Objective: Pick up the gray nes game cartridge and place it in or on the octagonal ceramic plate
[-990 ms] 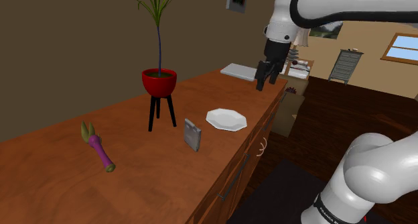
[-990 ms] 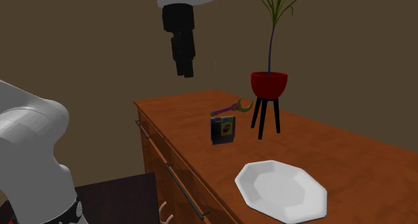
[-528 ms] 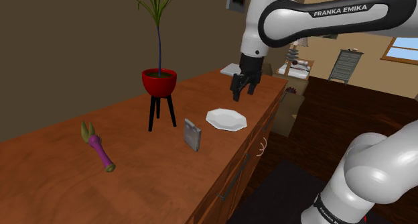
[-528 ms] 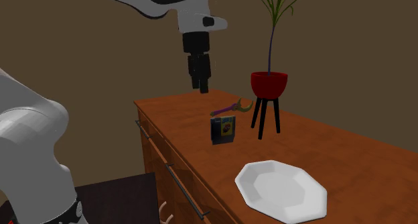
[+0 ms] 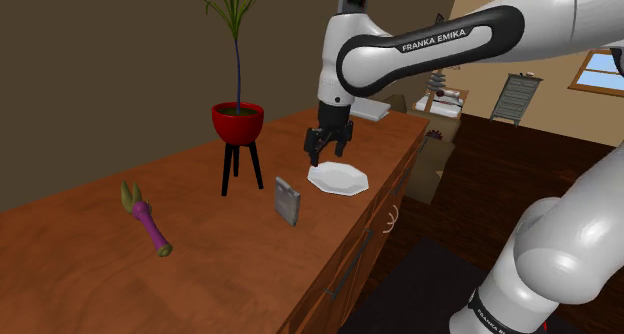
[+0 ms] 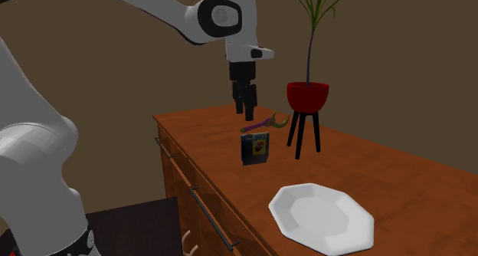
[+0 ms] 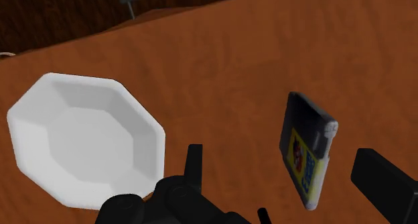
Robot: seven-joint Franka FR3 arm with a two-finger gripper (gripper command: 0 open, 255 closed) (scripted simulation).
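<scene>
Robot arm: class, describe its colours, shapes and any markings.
The arm has smooth, rounded white shells with dark joints. A black band along the forearm bears white FRANKA EMIKA lettering. The gripper is all black, with two blocky fingers.

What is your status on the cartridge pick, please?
Gripper open, empty, hovering above the counter. Cartridge standing on edge, not held, beside the white plate. Nothing between gripper and cartridge.

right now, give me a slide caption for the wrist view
Open gripper above a brown counter, with the upright game cartridge and the white octagonal plate below.
</scene>
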